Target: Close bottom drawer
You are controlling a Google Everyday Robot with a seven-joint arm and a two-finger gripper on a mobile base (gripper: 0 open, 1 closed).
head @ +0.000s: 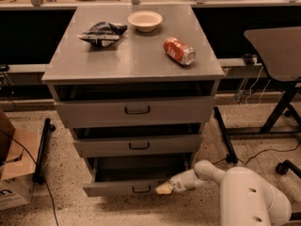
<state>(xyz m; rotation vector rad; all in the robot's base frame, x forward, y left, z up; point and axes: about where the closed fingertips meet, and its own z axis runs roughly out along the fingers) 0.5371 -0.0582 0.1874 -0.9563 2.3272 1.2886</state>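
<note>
The bottom drawer (117,188) of the grey cabinet (136,60) is pulled out, showing its plain grey inside and a flat front with a small black bar handle (141,189). My gripper (164,188) reaches in from the lower right on a white arm (244,197). Its pale tip rests against the right end of the drawer front, just right of the handle. The middle drawer (138,145) and the top drawer (136,111) above it stand slightly out.
On the cabinet top lie a dark crumpled bag (102,33), a white bowl (145,20) and a red can (178,50) on its side. A cardboard box (11,173) stands at the left, a black stand (42,149) beside it. A table with black legs (277,112) is at the right.
</note>
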